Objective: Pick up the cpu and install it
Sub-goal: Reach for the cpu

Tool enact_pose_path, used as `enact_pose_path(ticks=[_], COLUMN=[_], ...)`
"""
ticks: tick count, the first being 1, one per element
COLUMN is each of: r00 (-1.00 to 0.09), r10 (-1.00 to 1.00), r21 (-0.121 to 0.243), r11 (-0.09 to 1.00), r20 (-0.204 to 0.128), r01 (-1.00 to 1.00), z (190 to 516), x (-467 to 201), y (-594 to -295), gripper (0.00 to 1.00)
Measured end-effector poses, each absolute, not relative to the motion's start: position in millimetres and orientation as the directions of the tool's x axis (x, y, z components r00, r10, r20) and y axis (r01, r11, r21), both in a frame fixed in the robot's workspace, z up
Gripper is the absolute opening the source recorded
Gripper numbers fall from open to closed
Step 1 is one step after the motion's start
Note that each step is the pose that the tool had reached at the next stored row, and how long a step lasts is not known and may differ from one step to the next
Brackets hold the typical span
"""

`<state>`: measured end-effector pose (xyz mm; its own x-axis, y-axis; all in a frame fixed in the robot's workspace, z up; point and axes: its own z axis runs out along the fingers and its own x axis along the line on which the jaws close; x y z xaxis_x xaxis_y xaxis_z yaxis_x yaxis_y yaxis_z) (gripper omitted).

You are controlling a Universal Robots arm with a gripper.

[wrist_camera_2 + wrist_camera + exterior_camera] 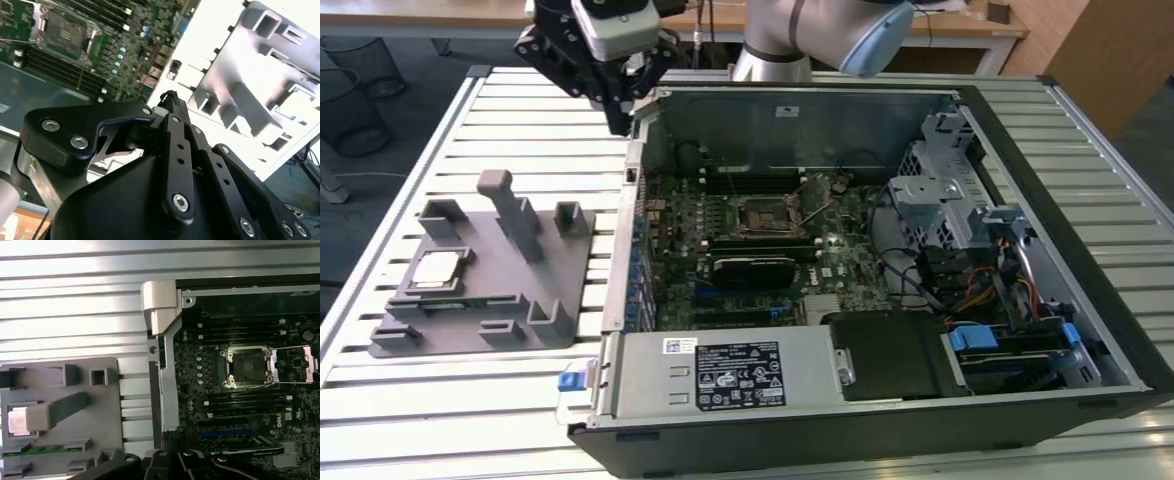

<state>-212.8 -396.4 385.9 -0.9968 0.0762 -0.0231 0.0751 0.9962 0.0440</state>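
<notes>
Gripper (620,122) above PC case (801,110) corner, tips together, nothing held. Cpu (17,421) on fixture (50,385), partly hidden by post (55,411) in first wrist view

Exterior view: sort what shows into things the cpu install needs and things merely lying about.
Job in hand:
cpu, resting in the grey fixture plate
motherboard socket
gripper, over the case's wall

Lying about:
power supply
drive cage
wire baskets, off the table
</notes>
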Motion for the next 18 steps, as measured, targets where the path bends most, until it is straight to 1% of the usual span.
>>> enact_pose_path(ticks=[18], r00=[-0.997], r10=[0.076], r21=[0.042], r11=[0.996], r20=[-0.016], r01=[0.075], z=[375], x=[-295], y=[-390], gripper=[0.11])
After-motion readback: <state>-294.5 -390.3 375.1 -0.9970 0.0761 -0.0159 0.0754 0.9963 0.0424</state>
